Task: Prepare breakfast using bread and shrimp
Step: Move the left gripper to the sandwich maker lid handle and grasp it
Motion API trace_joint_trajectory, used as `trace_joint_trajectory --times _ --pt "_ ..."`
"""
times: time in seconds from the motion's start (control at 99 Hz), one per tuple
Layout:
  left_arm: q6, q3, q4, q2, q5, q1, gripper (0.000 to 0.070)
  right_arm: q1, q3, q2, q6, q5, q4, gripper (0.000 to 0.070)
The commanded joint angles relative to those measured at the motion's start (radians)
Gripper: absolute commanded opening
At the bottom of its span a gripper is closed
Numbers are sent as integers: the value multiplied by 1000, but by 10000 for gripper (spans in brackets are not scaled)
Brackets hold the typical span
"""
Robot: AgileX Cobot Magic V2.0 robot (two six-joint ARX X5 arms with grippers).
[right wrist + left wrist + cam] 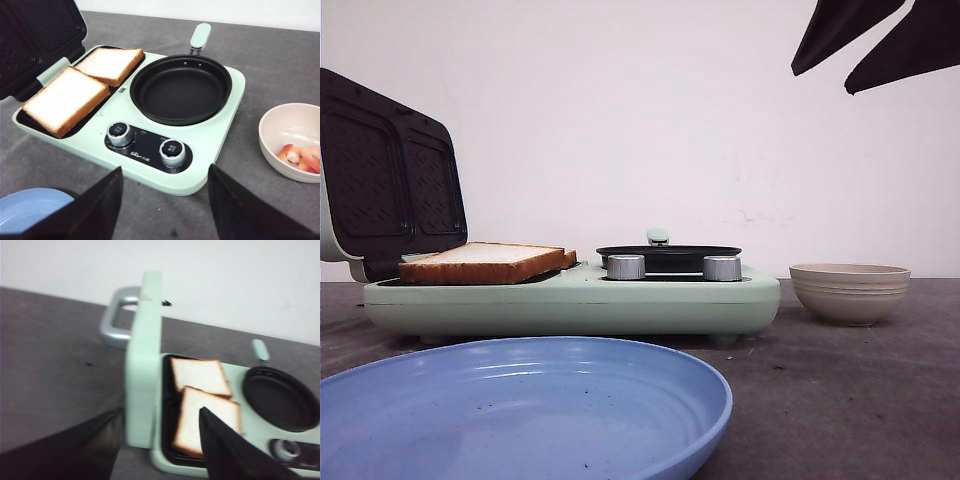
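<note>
Two slices of bread (67, 97) flat, side by side on the open sandwich plate of the green breakfast maker (210, 135), lid (144, 355) raised. Shrimp (302, 157) in the beige bowl (280, 127) (just beside the maker). Right gripper (165, 210) spread wide, empty, aloft. Left gripper (160, 450) apparently open; view blurred.

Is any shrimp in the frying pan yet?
No, the frying pan is bare and black inside, and the shrimp lies in the bowl beside the cooker in the right wrist view.
</note>
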Motion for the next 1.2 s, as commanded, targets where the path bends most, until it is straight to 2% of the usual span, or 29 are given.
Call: trace_joint_trajectory --times 0.0,0.101,0.151,0.283,0.525,0.869,0.959,1.192 --pt "-68 7 30 18 14 13 288 6 6 2 8 -3 10 318" --pt "-112 9 50 50 60 49 402 6 6 2 6 -8 10 318" --pt "-139 10 52 65 93 77 437 6 6 2 3 -19 10 318" --pt "-227 10 96 102 245 179 437 6 6 2 -7 -22 10 318" --pt "-496 10 266 195 523 417 435 6 6 2 -13 -31 10 318" --pt "-739 10 465 403 687 508 434 6 6 2 -13 -71 10 318" --pt "-770 10 501 457 719 534 434 6 6 2 -13 -71 10 318" --pt "-786 10 544 557 776 567 434 6 6 2 -13 -71 10 318"
